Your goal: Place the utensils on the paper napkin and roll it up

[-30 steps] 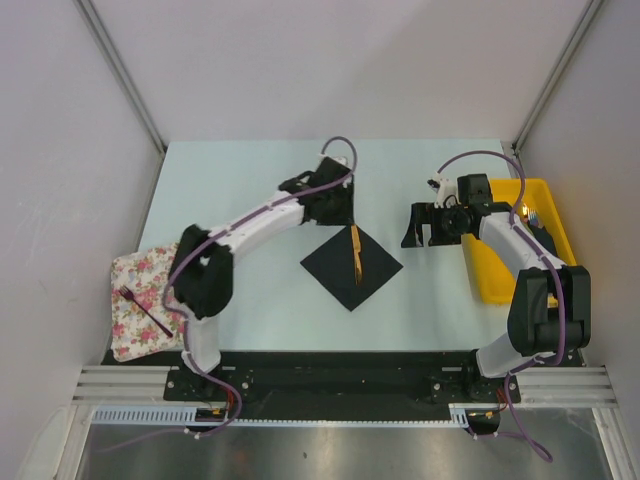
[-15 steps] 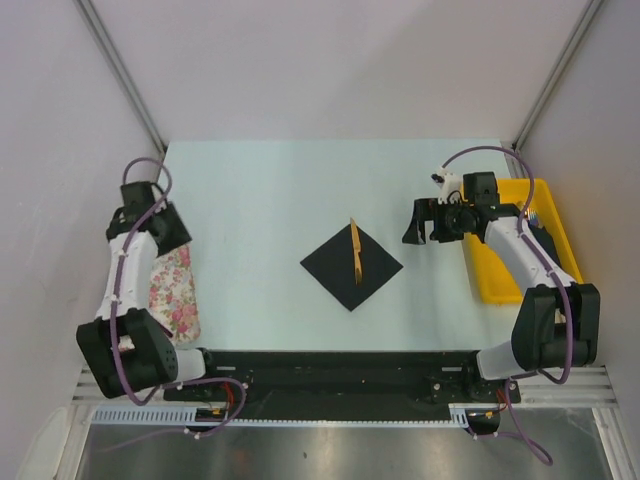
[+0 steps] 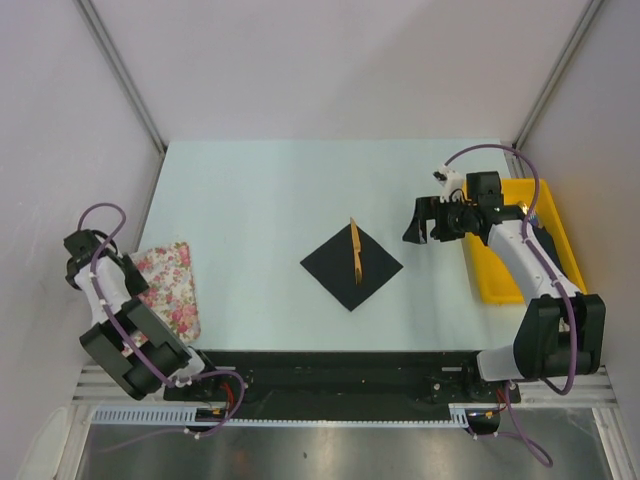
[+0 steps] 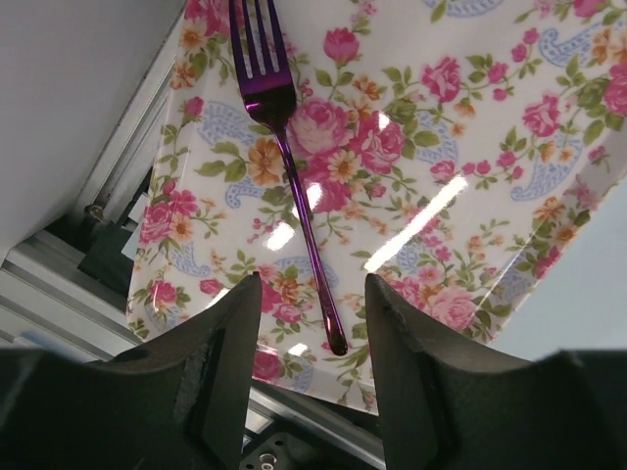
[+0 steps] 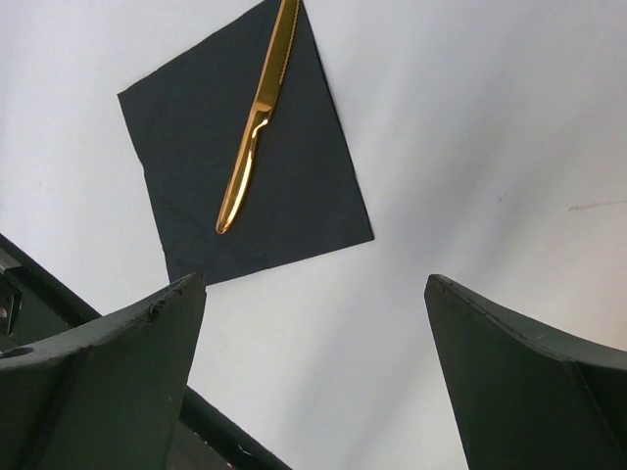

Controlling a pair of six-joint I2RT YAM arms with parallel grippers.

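Left fingers are parted and empty, poised over the handle end of a purple fork. The fork lies flat on the floral mat at the left near edge of the counter. Right fingers are spread wide, holding nothing, and hang to the right of the black napkin. The napkin sits mid-counter with one corner pointing near. A gold knife lies on it, running near to far, blade tip at about the far corner.

Risks, as I judge them:
- The fork is thin and lies flat on a glossy surface (highlights show on the mat). Closing on it could skid it away or miss it. Coming in too low could catch the mat instead.
- A grip at the very end of the handle leaves the tine end heavy. The fork may swing or drop on the long carry to the napkin.
- The napkin is light and unpinned. A careless set-down could shove the knife or slide the sheet.
- The knife reaches the corner, so it may poke out or tear the paper once rolling starts.
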